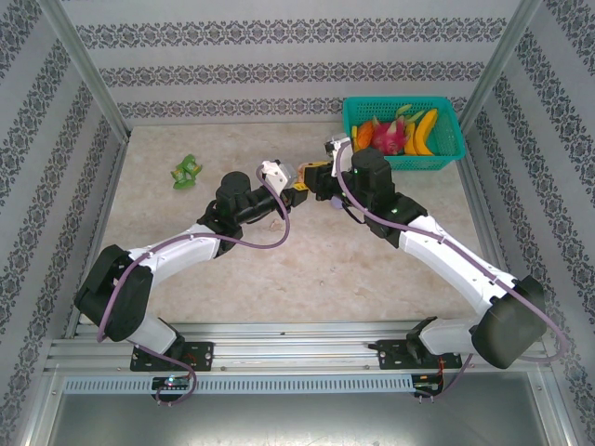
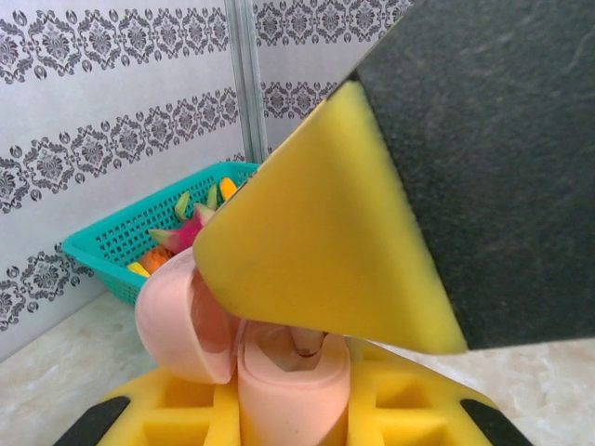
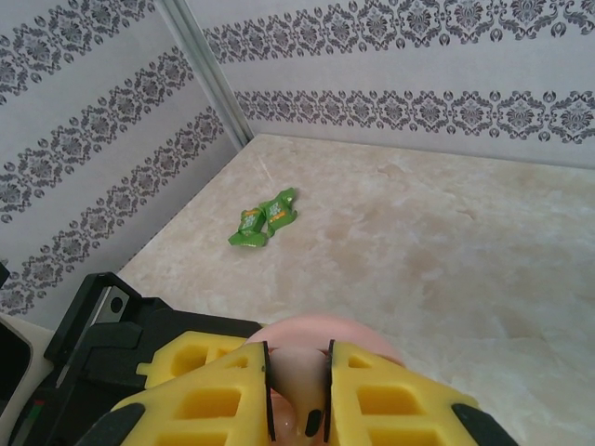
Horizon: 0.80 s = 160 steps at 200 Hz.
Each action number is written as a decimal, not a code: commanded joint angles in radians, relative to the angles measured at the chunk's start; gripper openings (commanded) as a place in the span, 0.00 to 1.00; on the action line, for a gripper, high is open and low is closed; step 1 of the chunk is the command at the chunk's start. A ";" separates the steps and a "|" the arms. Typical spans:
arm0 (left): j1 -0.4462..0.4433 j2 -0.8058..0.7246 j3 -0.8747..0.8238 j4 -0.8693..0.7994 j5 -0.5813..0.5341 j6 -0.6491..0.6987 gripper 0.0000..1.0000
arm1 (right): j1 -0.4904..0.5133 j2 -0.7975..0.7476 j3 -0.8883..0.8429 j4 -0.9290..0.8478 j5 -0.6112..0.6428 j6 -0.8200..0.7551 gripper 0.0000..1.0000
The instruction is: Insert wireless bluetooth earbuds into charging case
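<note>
A teal basket (image 1: 448, 141) of fruit, with bananas (image 1: 424, 130) and a dragon fruit (image 1: 389, 137) in it, stands at the far right corner of the table (image 1: 325, 269). Two small green packets lie together at the far left, well apart from both arms. The arms meet above the middle of the table.

The left pincer (image 2: 293, 413) is closed on the pink charging case (image 2: 279, 395), with a yellow pad on each side of its base and the lid (image 2: 172, 321) swung open to the left. One broad yellow finger (image 2: 335, 232) of the right arm covers much of the opening in the left wrist view.

The right pincer (image 3: 299, 400) is nearly closed, with only a narrow gap. It grips a pale pink-beige earbud (image 3: 296, 383) directly over the case.
</note>
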 commanded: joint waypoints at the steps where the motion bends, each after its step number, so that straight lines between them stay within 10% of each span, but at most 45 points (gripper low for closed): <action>1: -0.017 -0.002 0.049 0.051 0.024 -0.004 0.00 | 0.014 0.020 0.013 -0.046 -0.077 -0.021 0.19; 160: -0.017 -0.003 0.020 0.069 0.018 -0.022 0.00 | -0.029 0.034 0.113 -0.054 -0.093 0.078 0.53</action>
